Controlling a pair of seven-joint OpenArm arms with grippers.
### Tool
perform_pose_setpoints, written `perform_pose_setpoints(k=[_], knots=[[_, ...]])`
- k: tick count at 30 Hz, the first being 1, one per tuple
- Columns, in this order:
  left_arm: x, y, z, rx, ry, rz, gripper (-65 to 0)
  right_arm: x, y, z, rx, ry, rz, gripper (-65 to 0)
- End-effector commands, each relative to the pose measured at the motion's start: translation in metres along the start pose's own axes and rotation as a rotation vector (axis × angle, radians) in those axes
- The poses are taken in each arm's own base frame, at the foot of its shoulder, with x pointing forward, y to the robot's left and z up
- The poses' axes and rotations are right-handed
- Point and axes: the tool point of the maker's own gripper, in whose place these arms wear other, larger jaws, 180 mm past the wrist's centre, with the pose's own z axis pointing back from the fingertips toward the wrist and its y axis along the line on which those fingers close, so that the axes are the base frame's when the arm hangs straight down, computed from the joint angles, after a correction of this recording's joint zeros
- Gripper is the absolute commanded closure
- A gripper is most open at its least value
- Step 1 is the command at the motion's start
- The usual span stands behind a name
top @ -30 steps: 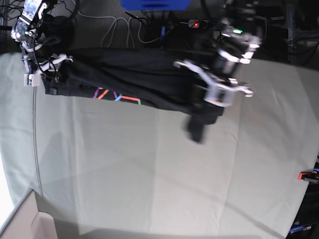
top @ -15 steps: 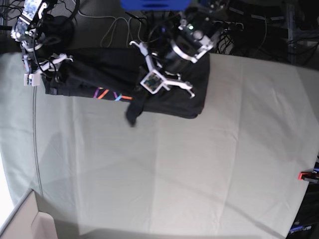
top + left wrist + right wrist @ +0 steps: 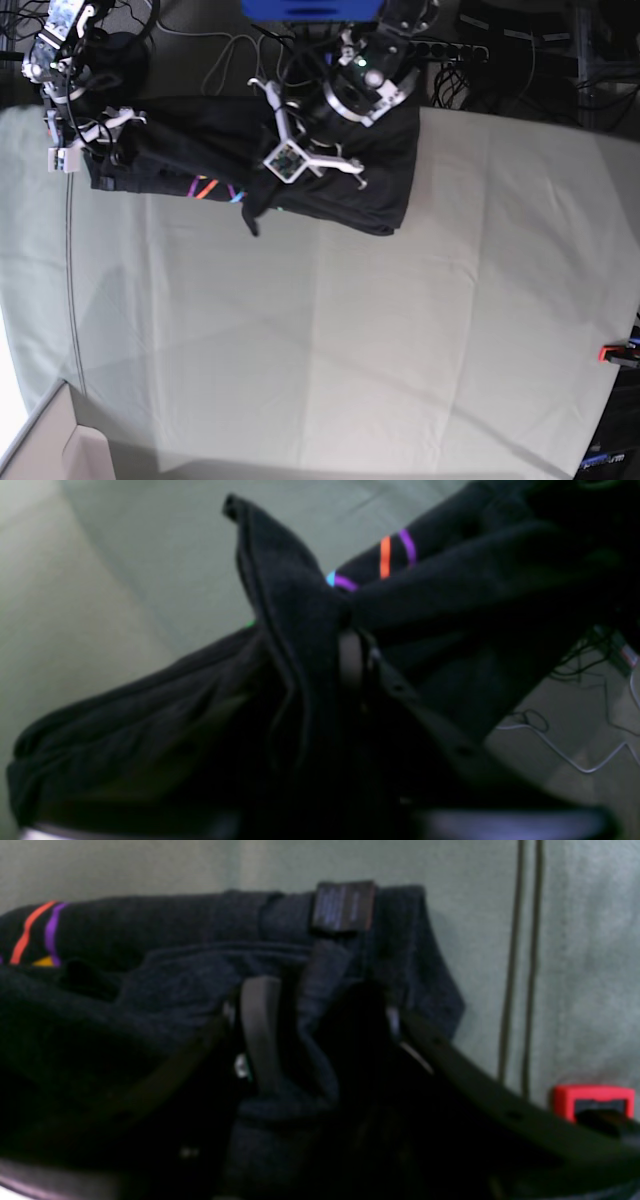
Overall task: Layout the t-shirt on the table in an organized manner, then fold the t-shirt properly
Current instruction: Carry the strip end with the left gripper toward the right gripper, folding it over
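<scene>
The t-shirt (image 3: 340, 185) and both arms crowd the far edge of the table (image 3: 350, 340); elsewhere lies open.

Matt black cotton t-shirt (image 3: 340, 190), pale cloth table (image 3: 350, 340)

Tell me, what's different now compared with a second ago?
The left gripper carried its end of the t-shirt across the table towards the other arm, folding the cloth over itself. A bunched tail of cloth hangs below it. The right gripper stayed put, part open at the shirt's other end, and the coloured print hasn't moved.
</scene>
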Motion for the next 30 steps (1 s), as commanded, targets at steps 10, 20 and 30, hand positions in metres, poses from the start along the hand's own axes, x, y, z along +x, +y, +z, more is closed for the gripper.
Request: perform_pose_setpoints(k=[10, 20, 30], knots=[[0.054, -0.011, 0.008, -0.021, -0.157, -0.023, -44.5, 0.007, -0.005, 0.003, -0.008, -0.019, 0.012, -26.7], [0.030, 0.034, 0.037, 0.075, -0.124, 0.020, -44.4, 0.009, -0.005, 0.003, -0.009, -0.023, 0.011, -26.7], [-0.045, 0.028, 0.038, 0.040, 0.059, 0.052, -44.4, 0.012, -0.005, 0.002, -0.008, -0.030, 0.011, -26.7]])
